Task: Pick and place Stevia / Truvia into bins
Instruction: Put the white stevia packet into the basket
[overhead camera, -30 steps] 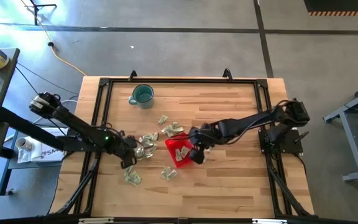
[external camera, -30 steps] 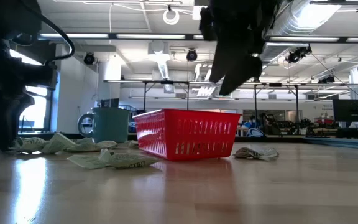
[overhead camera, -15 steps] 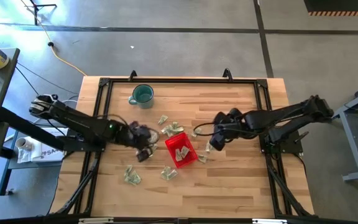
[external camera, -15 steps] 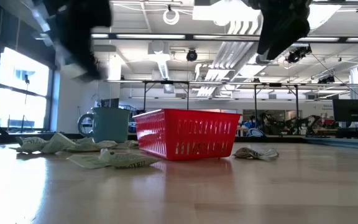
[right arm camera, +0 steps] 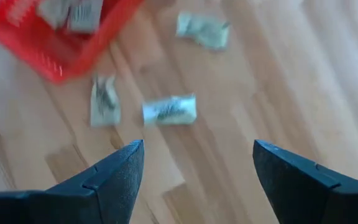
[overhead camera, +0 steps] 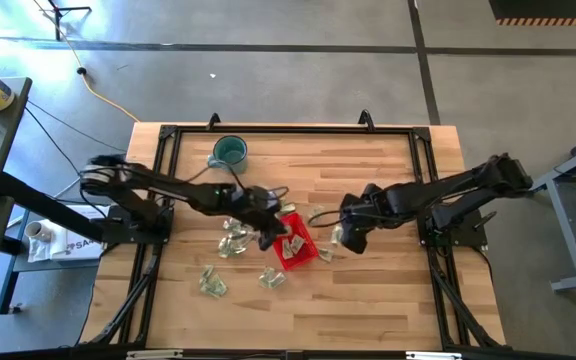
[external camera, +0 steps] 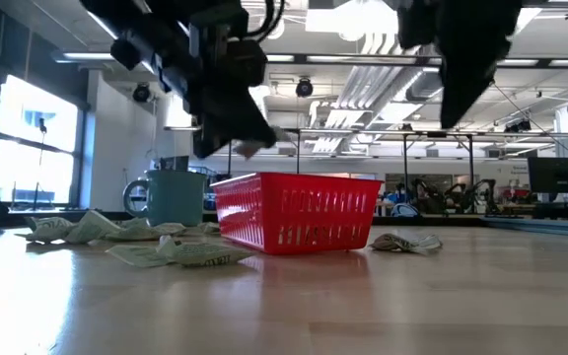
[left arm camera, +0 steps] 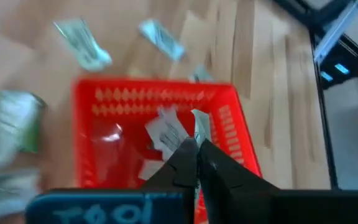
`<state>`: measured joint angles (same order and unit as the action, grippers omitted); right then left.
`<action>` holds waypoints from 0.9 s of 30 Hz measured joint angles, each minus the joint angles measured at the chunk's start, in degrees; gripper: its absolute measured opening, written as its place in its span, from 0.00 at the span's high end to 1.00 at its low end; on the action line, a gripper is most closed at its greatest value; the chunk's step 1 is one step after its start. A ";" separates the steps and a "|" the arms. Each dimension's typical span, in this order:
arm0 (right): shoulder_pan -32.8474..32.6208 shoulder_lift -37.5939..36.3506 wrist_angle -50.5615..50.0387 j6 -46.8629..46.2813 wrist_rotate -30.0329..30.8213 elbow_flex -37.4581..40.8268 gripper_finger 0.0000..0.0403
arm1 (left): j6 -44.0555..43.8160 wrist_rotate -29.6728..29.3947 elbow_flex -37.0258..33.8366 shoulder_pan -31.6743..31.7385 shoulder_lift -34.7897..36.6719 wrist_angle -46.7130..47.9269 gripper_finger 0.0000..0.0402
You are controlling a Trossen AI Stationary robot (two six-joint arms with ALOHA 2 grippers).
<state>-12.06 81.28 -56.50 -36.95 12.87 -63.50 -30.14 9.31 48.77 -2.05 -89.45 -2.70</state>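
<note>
The red bin [overhead camera: 295, 243] stands mid-table with a few sachets inside [left arm camera: 166, 134]. More pale green and white sachets lie flat on the wood left of it [overhead camera: 233, 236], near it [overhead camera: 273, 277] and to its right [overhead camera: 325, 253]. My left gripper [overhead camera: 268, 228] hangs over the bin's left part, shut on one sachet [left arm camera: 199, 124]. My right gripper [overhead camera: 346, 238] hovers right of the bin, open, above two loose sachets [right arm camera: 169, 110] [right arm camera: 104, 99]. My left gripper pinches one sachet between its two fingertips [left arm camera: 191, 152], coming from above and slanting toward the table's right. The sachet's free end [external camera: 269, 141] sticks out past the tips. It is lifted clear, above the red bin's rim [external camera: 294, 180].
A teal mug [overhead camera: 229, 152] stands near the far left corner of the table. A black metal frame [overhead camera: 268, 129] runs around the table's edges. Bare wood lies near the front edge [overhead camera: 368, 310] and right of the right gripper.
My left gripper has risen from the sachets left of the bin and swung toward the table's right, now over the red bin with a sachet. My right gripper has left the bin, moved toward the right edge, then come down a little over the loose sachets.
</note>
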 joint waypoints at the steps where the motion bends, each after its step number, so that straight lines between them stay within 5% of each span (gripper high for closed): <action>1: -0.02 0.02 1.44 1.25 -0.78 1.61 0.28 | -0.93 0.40 0.00 -0.32 -1.00 -0.24 0.82; 6: 0.00 0.04 14.69 12.41 -4.65 9.96 0.28 | -4.10 0.16 0.02 -1.86 -1.18 1.07 0.59; 14: 1.01 2.31 35.20 37.96 -7.48 18.75 0.28 | -13.75 0.01 0.02 -2.65 8.79 15.00 0.29; 21: 3.87 11.09 37.57 51.06 -9.27 19.87 0.28 | -20.43 -8.65 0.00 -6.97 17.94 32.87 0.27; 27: 8.19 15.18 37.22 45.75 -14.98 17.72 0.32 | -28.66 -14.61 0.04 -12.89 21.53 45.31 0.34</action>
<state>-3.86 96.46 -19.28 8.79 -2.11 -45.78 -58.80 -5.30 48.81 -14.94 -67.92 42.61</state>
